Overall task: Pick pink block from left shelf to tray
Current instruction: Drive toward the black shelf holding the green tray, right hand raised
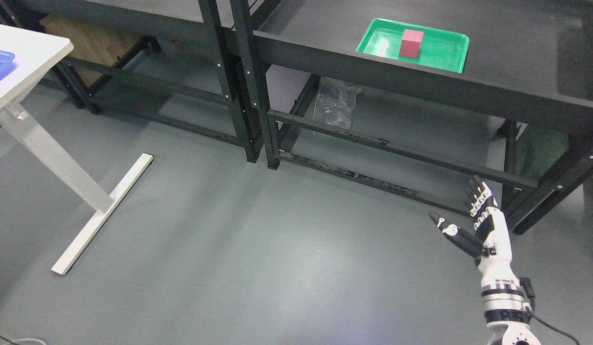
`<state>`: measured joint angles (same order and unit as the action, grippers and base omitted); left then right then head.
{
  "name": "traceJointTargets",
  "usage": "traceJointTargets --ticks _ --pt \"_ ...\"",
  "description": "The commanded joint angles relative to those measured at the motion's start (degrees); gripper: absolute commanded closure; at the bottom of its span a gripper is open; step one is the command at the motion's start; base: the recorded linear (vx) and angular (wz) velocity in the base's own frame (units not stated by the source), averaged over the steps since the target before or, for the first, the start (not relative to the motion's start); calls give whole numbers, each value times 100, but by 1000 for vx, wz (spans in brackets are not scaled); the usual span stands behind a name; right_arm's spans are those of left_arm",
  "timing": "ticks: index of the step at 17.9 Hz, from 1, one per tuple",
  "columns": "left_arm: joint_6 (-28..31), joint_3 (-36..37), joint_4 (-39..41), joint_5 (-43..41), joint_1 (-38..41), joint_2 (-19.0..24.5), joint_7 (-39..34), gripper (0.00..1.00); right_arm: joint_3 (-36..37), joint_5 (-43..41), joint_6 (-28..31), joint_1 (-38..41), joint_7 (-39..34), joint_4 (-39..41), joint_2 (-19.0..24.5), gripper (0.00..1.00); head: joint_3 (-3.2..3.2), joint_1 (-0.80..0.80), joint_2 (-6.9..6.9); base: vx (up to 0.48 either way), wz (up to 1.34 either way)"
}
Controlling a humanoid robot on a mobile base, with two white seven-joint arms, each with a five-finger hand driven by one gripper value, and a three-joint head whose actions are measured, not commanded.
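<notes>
Pink block (411, 43) standing upright inside green tray (450, 56) on black shelf (517, 81). Right hand (473, 225) low, well below tray, fingers spread, holding nothing. Probably light, rigid, smooth; best pinched across opposite flat sides.

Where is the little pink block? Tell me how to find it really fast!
Look at the dark shelf unit at the top right of the head view. On its top surface sits a shallow green tray, and the pink block stands inside it, near the tray's middle. It is the only thing in the tray, and the only pink thing among all the black and green.
</notes>
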<state>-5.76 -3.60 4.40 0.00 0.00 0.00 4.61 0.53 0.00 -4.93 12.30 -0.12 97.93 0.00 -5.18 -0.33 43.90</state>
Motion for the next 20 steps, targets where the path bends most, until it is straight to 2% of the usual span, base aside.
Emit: traceJointTargets --ticks 1,8,10,12,14,17,20 --pt "-4 0 0 -9 53 100 -4 0 132 105 -8 35 12 -2 -100 0 0 0 0 269 -113" --pt "-4 0 0 -9 53 100 -4 0 184 289 27 1 153 7 -100 0 0 0 0 290 -121" --pt "-4 0 0 -9 53 100 -4 0 254 1006 9 1 310 33 -123 0 0 0 0 315 -91" --pt "-4 0 0 -9 53 100 -4 0 316 2148 -8 1 609 68 -219 0 0 0 0 309 -58" --pt "-4 0 0 -9 53 100 -4 0 343 2731 -69 0 977 86 -237 0 0 0 0 315 -5" --pt "-4 0 0 -9 53 100 -4 0 421 2742 -902 44 1434 95 -211 0 0 0 0 331 19" --pt "-4 0 0 -9 53 100 -4 0 404 2742 -1089 27 1568 86 -184 0 0 0 0 313 5"
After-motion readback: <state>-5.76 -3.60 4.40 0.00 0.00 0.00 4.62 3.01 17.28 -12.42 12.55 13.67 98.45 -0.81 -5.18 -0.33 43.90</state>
